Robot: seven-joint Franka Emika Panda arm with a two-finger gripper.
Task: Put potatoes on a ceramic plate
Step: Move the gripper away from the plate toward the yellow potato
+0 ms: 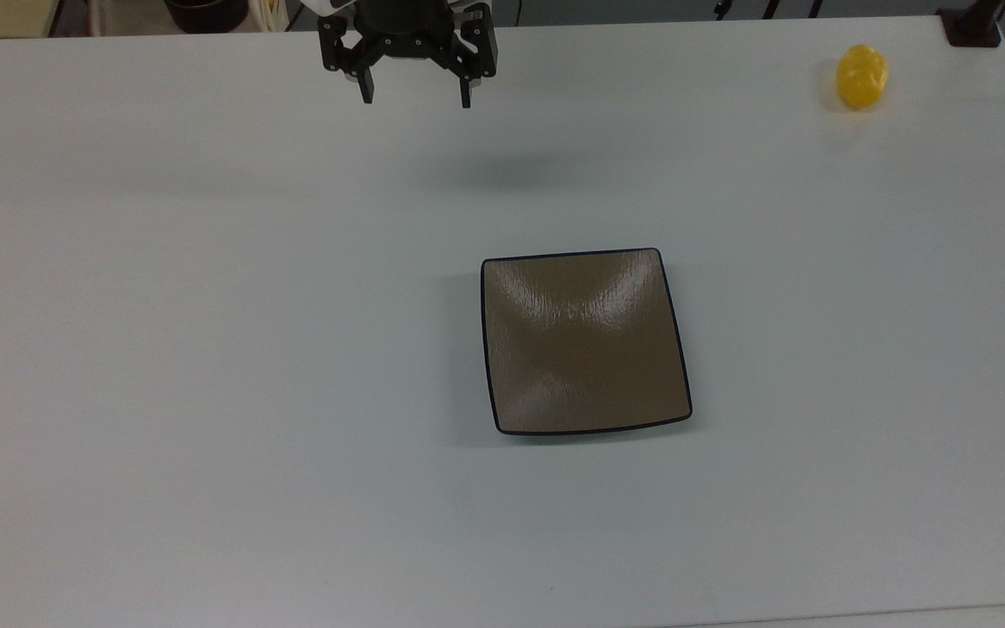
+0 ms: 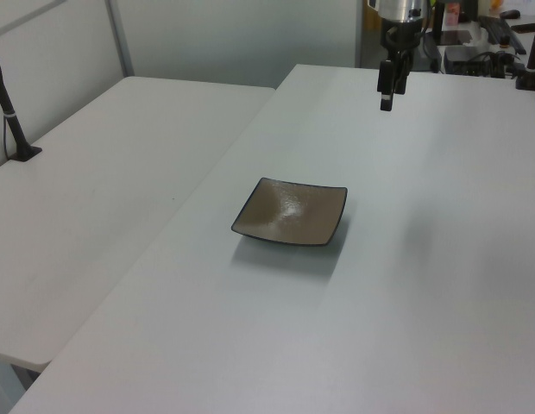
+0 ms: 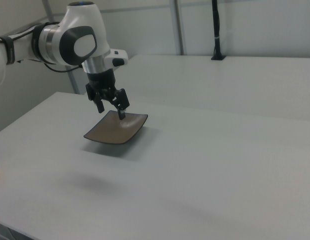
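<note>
Nothing done yet: my gripper (image 1: 415, 96) hung at the top view's upper centre, jaws apart and empty. The potato (image 1: 862, 77) sat upper right on the bench (image 1: 206, 349), well apart from the bare plate (image 1: 585, 342) mid-frame.

The gripper (image 1: 416, 94) hangs in the air — fingers (image 1: 366, 87) spread apart, pointing down.

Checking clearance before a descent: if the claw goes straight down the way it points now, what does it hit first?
Most likely bare table. The open claw points down, with its shadow on the table clear of the plate; the potato lies far off toward the top view's right. Depth is uncertain, but nothing seems to lie under it.
</note>
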